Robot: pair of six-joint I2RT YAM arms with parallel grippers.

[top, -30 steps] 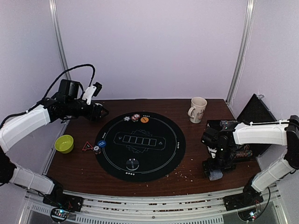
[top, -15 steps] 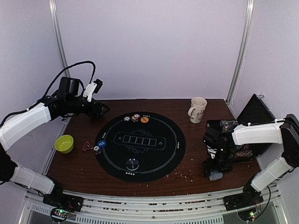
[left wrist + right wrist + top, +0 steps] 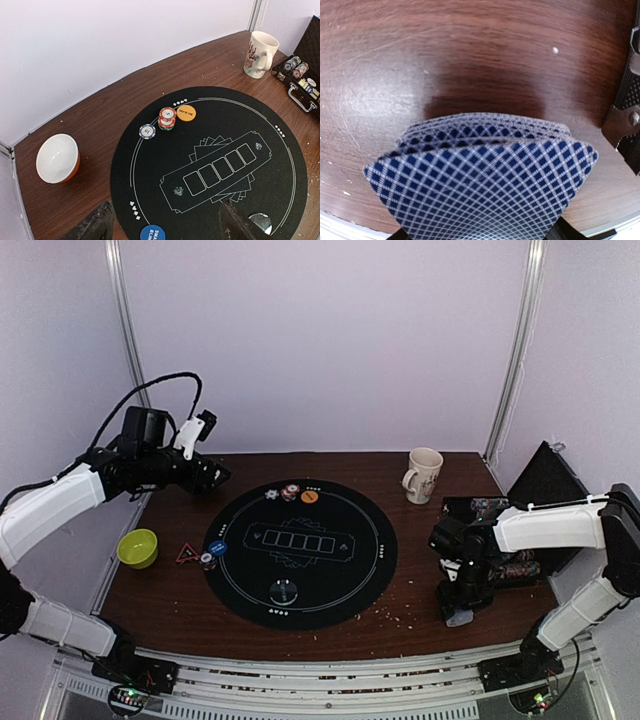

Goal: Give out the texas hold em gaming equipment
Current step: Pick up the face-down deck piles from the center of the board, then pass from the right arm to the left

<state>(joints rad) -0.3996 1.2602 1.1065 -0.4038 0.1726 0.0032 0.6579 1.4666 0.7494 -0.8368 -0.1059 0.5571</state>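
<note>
- Right gripper [image 3: 459,612] has barely shifted, down at the card deck [image 3: 485,180]; cards hide its fingers, so its grip cannot be told.
- Left gripper [image 3: 167,227] hovers, jaws wide apart, empty, fingertips cut off.

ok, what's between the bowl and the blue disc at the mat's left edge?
The red triangle piece lies there, and a poker chip sits right beside the blue disc. Seen in the top external view.

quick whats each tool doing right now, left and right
left tool: open, holding nothing
right tool: shut on the deck of cards, which bows in its grip
</note>
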